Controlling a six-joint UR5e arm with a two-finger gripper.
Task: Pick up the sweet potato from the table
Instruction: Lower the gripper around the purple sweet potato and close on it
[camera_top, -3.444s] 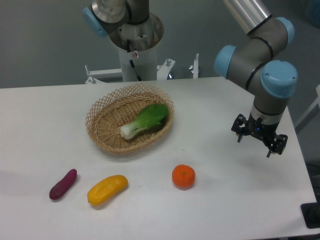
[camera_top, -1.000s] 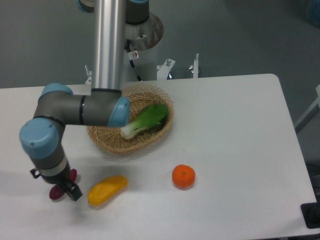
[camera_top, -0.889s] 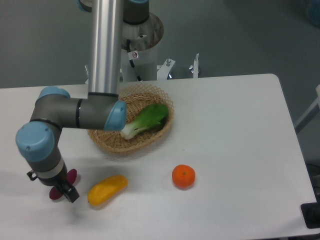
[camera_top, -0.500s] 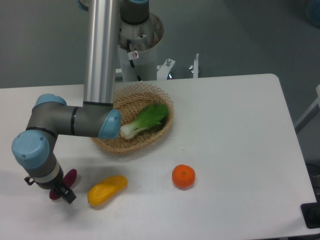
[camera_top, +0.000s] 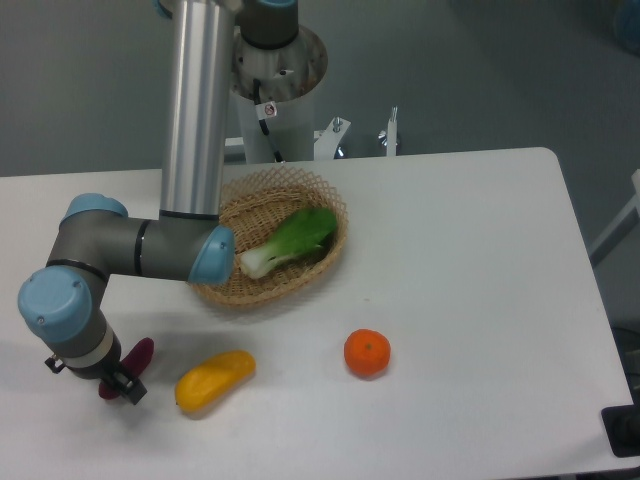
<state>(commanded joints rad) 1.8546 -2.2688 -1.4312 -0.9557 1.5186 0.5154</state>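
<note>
One wide white bench (camera_top: 470, 250) with rounded corners fills my view, matte and plain, set against a grey wall with the arm's pale pedestal (camera_top: 275, 100) standing behind it. On it I see an oval wicker basket (camera_top: 205, 225) holding a green-leafed, white-stemmed bok choy (camera_top: 290, 240), a round orange fruit (camera_top: 367, 352) in front of the basket, and a fat yellow-orange oblong vegetable (camera_top: 214, 378) to its left.

The slim dark purple-maroon sweet potato (camera_top: 135, 355) lies at the front left of the bench, just beside the yellow vegetable. My pincer (camera_top: 118, 385) is down right over it, at bench level.

Compared with half a second ago, the wrist has slid a little further left and toward the front edge, and the elbow has dropped lower across the basket's left rim. The vegetables, fruit and basket sit where they were.

Most of the sweet potato is hidden behind the wrist; only its two ends show. The pincer is largely covered too, so I cannot tell whether its fingers are spread or pressed onto the tuber.
</note>
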